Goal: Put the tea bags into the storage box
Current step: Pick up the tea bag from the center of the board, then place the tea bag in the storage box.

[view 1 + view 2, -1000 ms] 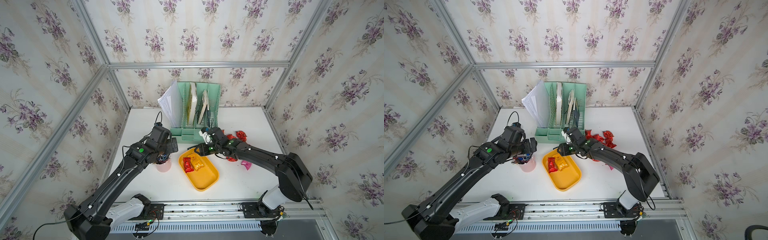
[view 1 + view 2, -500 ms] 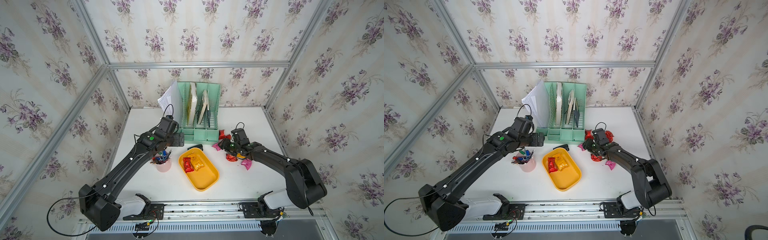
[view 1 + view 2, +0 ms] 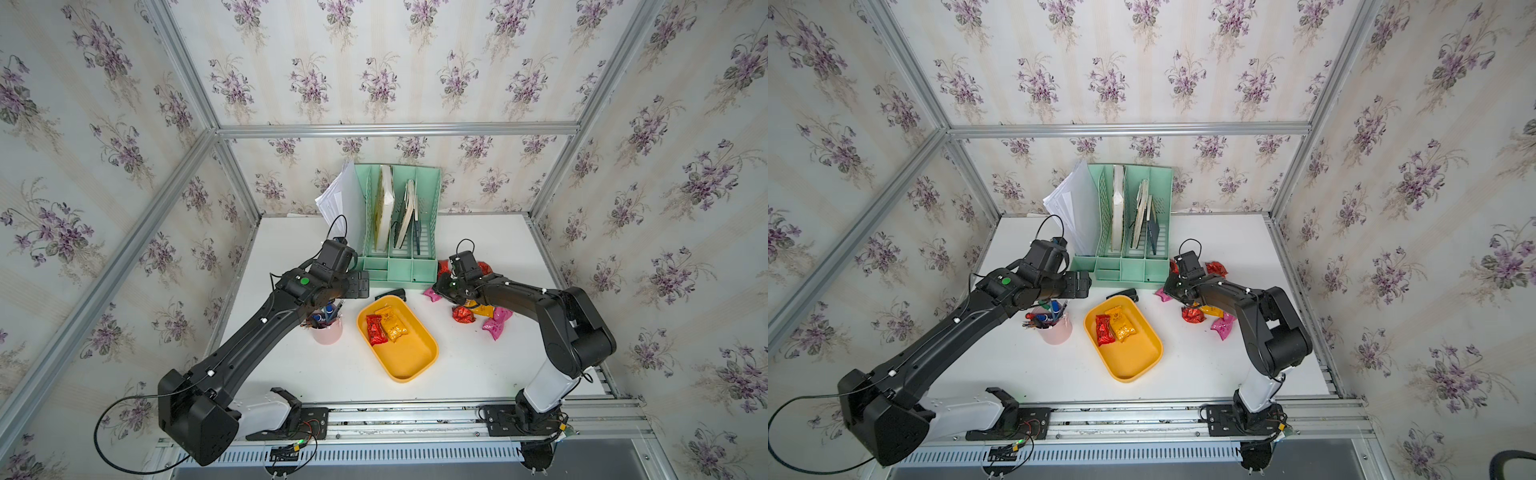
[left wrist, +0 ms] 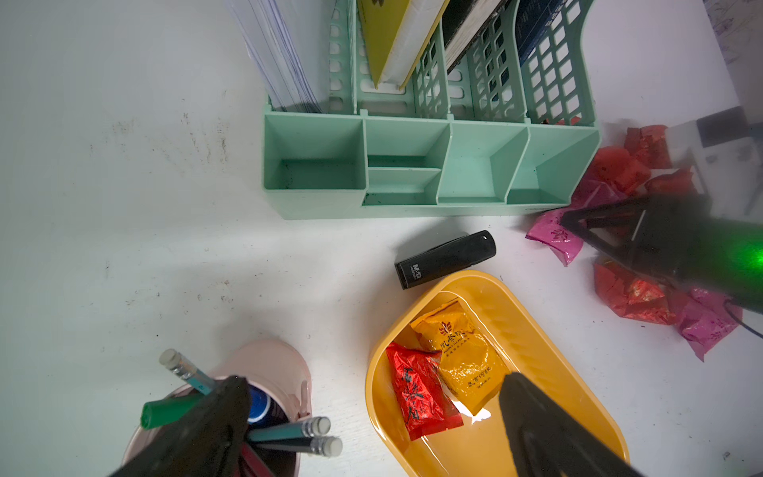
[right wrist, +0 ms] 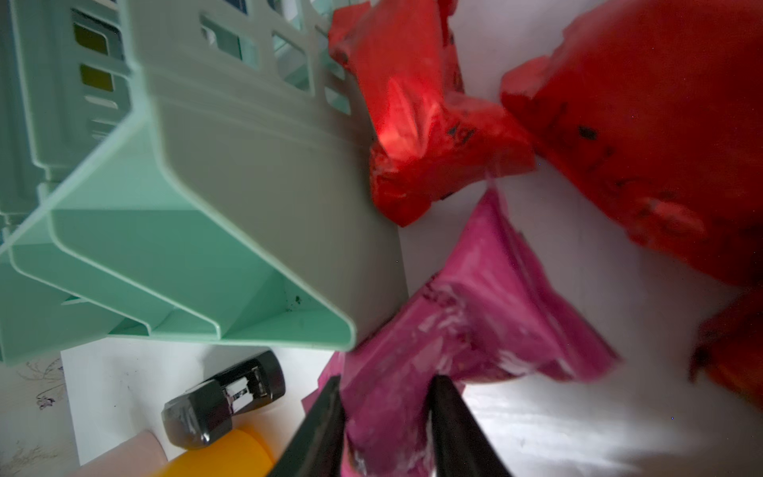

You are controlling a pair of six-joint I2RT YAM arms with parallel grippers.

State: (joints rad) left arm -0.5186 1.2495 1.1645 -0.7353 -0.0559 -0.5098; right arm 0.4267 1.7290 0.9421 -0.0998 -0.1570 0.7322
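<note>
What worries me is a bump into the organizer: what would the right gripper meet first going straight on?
The pink bag, which sits between the closing fingers of the right gripper. Just past it seems to stand the side wall of the organizer, though depth is hard to judge.

Counting things
Two tea bags (image 3: pixel 375 329) in one storage box (image 3: pixel 409 359); more in a pile (image 3: pixel 463 314), partly hidden, no sure count. One file rack (image 3: pixel 399 274), one pink cup (image 3: pixel 328 334), one stapler (image 3: pixel 390 294).
</note>
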